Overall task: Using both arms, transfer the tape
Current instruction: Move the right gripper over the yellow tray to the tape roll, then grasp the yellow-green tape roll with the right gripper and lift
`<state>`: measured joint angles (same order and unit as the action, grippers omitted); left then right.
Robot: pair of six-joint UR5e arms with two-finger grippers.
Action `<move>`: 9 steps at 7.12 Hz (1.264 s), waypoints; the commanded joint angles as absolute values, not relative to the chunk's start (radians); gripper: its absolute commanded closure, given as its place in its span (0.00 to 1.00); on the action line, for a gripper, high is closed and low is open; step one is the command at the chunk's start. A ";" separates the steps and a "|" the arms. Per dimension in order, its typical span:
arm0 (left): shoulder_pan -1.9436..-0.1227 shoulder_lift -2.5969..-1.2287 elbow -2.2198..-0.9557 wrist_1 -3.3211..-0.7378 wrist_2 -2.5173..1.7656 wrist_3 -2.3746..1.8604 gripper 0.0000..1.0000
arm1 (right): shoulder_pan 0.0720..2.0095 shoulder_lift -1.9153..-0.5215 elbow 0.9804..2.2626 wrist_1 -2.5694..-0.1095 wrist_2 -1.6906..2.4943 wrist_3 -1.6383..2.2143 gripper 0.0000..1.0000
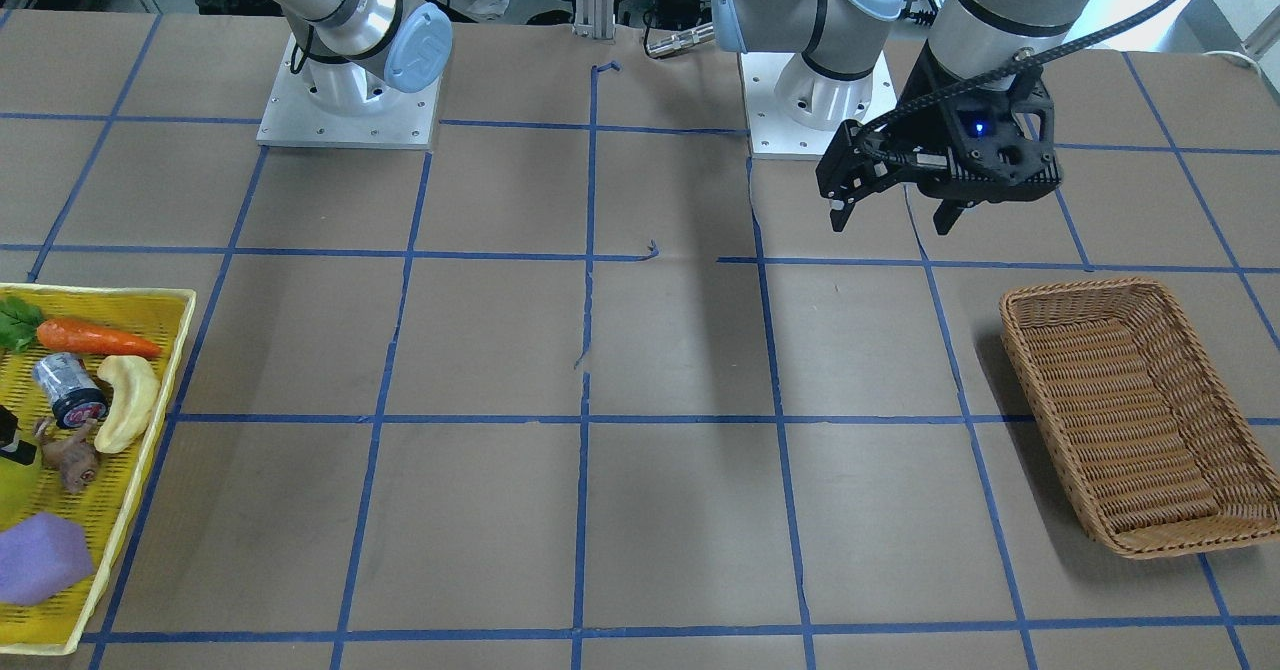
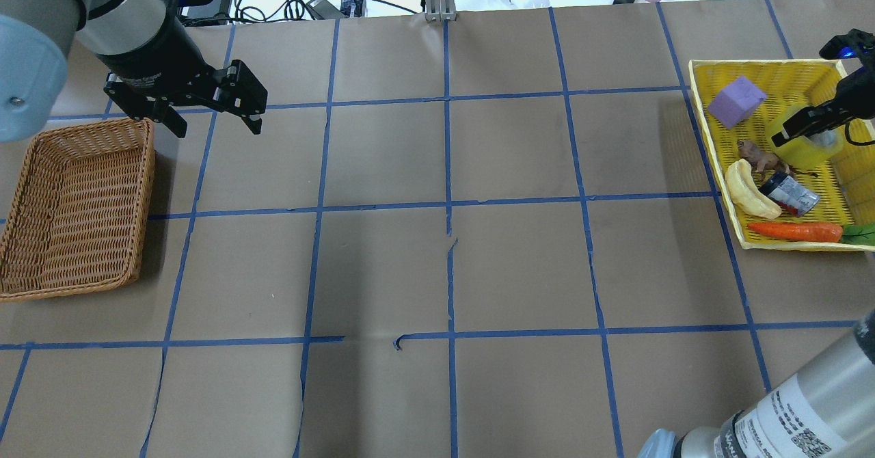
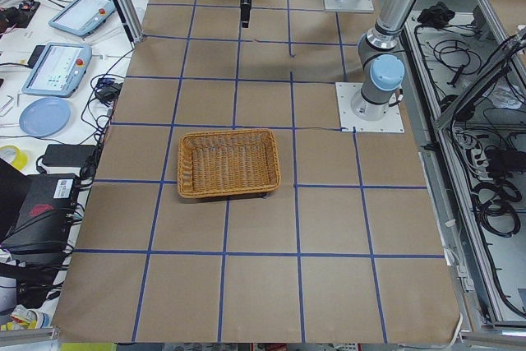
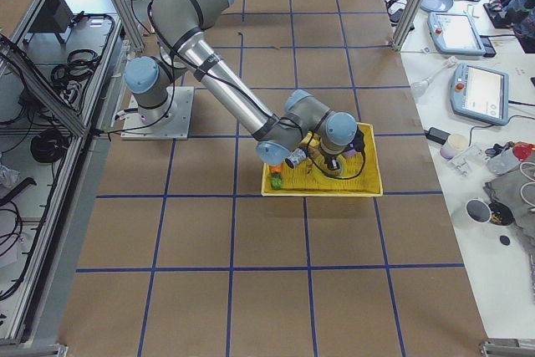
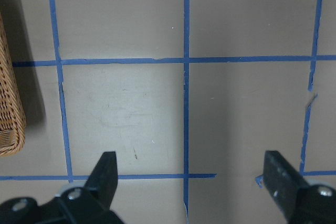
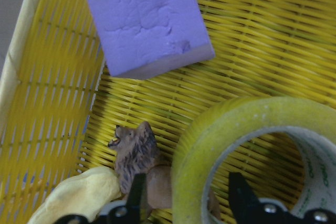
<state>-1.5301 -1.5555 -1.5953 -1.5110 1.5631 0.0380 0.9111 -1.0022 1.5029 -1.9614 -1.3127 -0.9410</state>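
The tape (image 6: pixel 210 129), a wide yellow roll with a white core, lies in the yellow tray (image 2: pixel 711 150) at the table's right end; it also shows in the overhead view (image 2: pixel 801 147). My right gripper (image 6: pixel 186 182) reaches down onto it (image 2: pixel 793 130). One finger is inside the core and one outside the wall, partly closed, with a gap showing on the outer side. My left gripper (image 2: pixel 217 128) hangs open and empty over bare table beside the wicker basket (image 2: pixel 147 191), and shows the same in the front view (image 1: pixel 890 225) and in its own wrist view (image 5: pixel 187 156).
The tray also holds a purple block (image 6: pixel 147 19), a small lion toy (image 6: pixel 137 150), a banana (image 2: pixel 748 191), a grey can (image 2: pixel 789 193) and a carrot (image 2: pixel 793 230). The wicker basket (image 1: pixel 1120 295) holds nothing. Blue tape lines grid the brown table.
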 commanded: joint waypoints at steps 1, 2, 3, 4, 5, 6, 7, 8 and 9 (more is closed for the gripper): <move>-1.529 -1.555 -1.594 -1.511 1.563 0.038 0.00 | 0.910 -1.008 1.484 -1.976 -1.319 -0.959 0.93; -1.529 -1.555 -1.595 -1.511 1.563 0.038 0.00 | 0.913 -1.025 1.445 -1.961 -1.321 -0.953 0.93; -1.529 -1.555 -1.595 -1.511 1.563 0.038 0.00 | 0.939 -1.073 1.404 -1.944 -1.330 -0.943 0.92; -1.529 -1.555 -1.594 -1.511 1.563 0.038 0.00 | 0.984 -1.097 1.375 -1.903 -1.348 -0.937 0.92; -1.529 -1.555 -1.594 -1.511 1.563 0.038 0.00 | 1.073 -1.104 1.352 -1.902 -1.383 -0.886 0.92; -1.529 -1.555 -1.594 -1.511 1.562 0.038 0.00 | 1.177 -1.100 1.324 -1.905 -1.429 -0.759 0.92; -1.529 -1.555 -1.594 -1.511 1.563 0.038 0.00 | 1.283 -1.100 1.324 -1.916 -1.445 -0.536 0.92; -1.528 -1.555 -1.595 -1.511 1.563 0.038 0.00 | 1.416 -1.094 1.325 -1.914 -1.515 -0.342 0.92; -1.529 -1.555 -1.595 -1.511 1.563 0.038 0.00 | 1.522 -1.094 1.333 -1.913 -1.582 -0.218 0.92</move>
<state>-1.5288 -1.5555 -1.5946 -1.5110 1.5629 0.0384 1.3749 -1.0958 1.3283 -1.9132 -1.5016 -0.4137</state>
